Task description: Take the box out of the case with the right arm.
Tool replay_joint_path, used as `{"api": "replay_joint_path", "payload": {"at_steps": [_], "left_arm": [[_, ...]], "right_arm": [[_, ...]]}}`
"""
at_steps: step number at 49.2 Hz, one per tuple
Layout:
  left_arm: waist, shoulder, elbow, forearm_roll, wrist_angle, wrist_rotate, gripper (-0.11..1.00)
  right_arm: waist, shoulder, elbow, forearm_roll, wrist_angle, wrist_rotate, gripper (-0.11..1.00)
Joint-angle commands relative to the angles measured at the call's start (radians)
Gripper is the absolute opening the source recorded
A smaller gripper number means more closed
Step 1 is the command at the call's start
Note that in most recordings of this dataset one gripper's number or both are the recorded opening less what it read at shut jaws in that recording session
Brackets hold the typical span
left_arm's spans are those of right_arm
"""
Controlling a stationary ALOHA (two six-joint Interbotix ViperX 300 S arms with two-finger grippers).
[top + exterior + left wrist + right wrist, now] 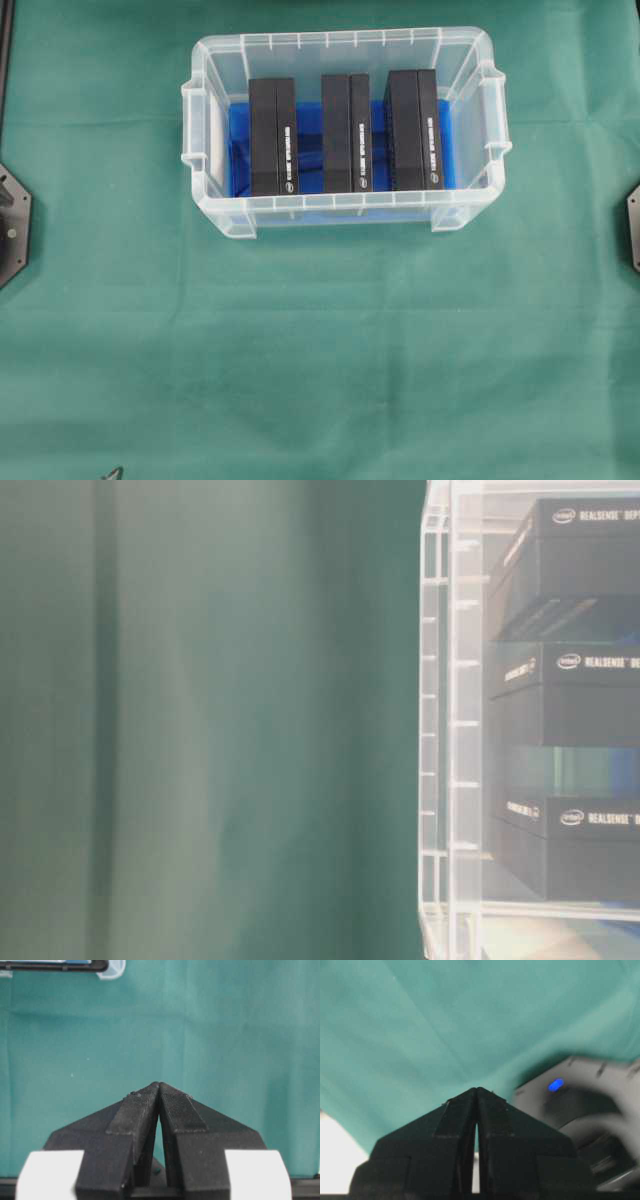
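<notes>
The clear plastic case (345, 212) with a blue bottom stands at the back middle of the green cloth. Three black boxes stand on edge inside it: left (273, 135), middle (346, 130) and right (414, 128). The table-level view shows the case wall (450, 730) with the boxes (580, 695) behind it. Neither gripper shows in the overhead view. My left gripper (159, 1084) is shut on nothing above bare cloth, a corner of the case (112, 969) far ahead at the upper left. My right gripper (477, 1089) is shut on nothing, away from the case.
Green cloth (320, 350) covers the table. Black arm mounts sit at the left edge (12, 225) and right edge (633, 228). A blurred grey unit with a blue light (556, 1084) lies just right of my right gripper.
</notes>
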Motion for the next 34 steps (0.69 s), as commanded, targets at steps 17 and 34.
{"api": "replay_joint_path", "payload": {"at_steps": [17, 34], "left_arm": [[-0.005, 0.008, -0.025, 0.002, -0.003, -0.002, 0.00], [-0.005, 0.008, -0.025, 0.002, -0.003, -0.003, 0.00]], "right_arm": [[0.003, 0.009, -0.012, -0.032, 0.006, 0.523, 0.00], [-0.098, 0.023, -0.014, -0.100, 0.009, 0.474, 0.00]]}}
